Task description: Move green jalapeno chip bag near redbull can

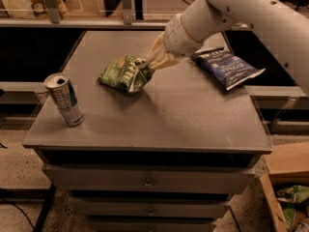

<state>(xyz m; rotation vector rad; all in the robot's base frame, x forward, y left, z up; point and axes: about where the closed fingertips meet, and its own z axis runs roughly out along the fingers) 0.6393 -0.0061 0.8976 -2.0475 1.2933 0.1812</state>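
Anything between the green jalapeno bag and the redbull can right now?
Nothing: the camera view shows only bare tabletop between the green jalapeno chip bag and the redbull can. The gripper grips the bag's right end, away from that stretch.

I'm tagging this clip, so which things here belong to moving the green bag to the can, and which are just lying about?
In the job: green bag; can, left front of the tabletop; claw, shut on the bag's right end.
Lying about: blue bag, right rear; floor box.
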